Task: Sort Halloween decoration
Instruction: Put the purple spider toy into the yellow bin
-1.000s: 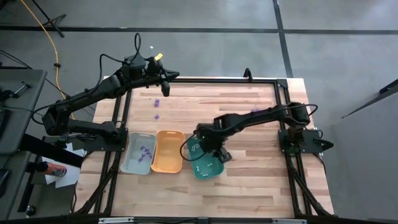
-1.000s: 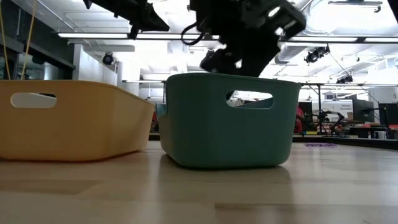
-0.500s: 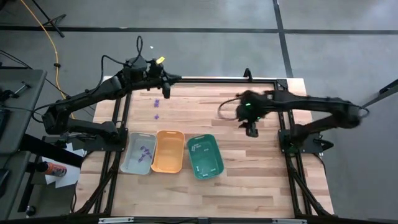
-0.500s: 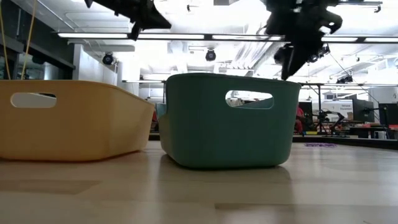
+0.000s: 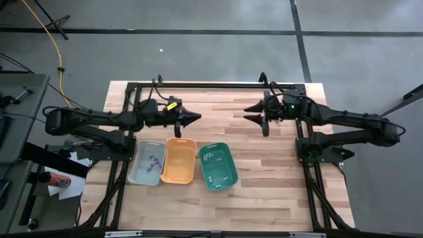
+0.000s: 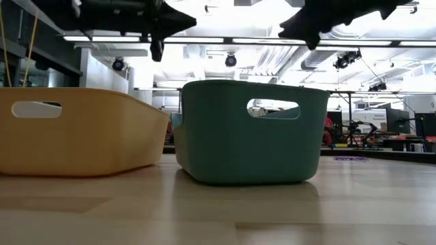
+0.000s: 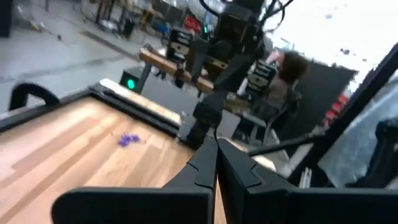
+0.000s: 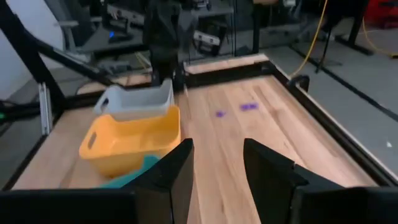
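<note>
high view has my left gripper (image 5: 195,118) clenched shut on nothing above the orange tray (image 5: 179,160). my right gripper (image 5: 255,114) hangs parted and empty over bare wood. purple pieces (image 5: 155,161) lie in the grey tray (image 5: 137,170)
</note>
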You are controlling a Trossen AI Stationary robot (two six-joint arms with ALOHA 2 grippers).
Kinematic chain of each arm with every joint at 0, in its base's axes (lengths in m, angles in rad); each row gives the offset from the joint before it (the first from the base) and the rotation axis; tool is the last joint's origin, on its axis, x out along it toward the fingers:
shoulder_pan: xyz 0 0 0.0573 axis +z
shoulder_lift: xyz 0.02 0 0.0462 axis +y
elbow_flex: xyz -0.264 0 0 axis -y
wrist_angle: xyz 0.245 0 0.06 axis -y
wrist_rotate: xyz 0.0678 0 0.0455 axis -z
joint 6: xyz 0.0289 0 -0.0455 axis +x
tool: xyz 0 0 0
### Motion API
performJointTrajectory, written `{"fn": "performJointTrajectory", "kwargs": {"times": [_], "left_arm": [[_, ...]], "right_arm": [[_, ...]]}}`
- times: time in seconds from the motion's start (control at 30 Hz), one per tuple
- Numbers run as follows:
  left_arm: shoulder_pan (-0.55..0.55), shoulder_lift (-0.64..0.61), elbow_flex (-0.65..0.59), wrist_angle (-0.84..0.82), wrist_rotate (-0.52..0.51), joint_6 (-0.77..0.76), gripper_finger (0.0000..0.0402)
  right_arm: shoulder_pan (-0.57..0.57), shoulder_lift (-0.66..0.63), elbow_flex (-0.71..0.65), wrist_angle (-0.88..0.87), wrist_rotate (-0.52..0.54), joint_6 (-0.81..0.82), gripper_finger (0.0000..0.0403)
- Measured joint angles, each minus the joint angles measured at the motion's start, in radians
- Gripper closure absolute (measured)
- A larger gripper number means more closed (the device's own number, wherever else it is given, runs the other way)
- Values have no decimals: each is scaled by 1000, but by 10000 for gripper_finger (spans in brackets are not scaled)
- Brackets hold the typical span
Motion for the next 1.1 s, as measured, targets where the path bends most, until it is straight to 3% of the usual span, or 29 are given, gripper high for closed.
{"fn": "performJointTrajectory", "kwargs": {"times": [0.2,0.43,0.57,0.73,0.9,0.97,1.1], "left_arm": [[3,-7,-23,21,-27,51,401],[34,-10,-16,-38,-23,56,397],[97,-24,74,-357,-27,49,375],[197,-24,239,-933,-58,57,333],[298,-23,261,-1360,-108,-64,285],[324,-18,243,-1427,-109,-80,266],[342,4,175,-1403,-102,-100,237]], "right_arm": [[0,47,1,92,1,25,269],[0,99,1,67,2,83,269],[0,124,1,68,3,99,269],[0,143,1,67,3,99,269],[0,166,2,67,21,99,269],[0,180,2,67,22,99,269],[0,206,2,62,22,99,269]]}}
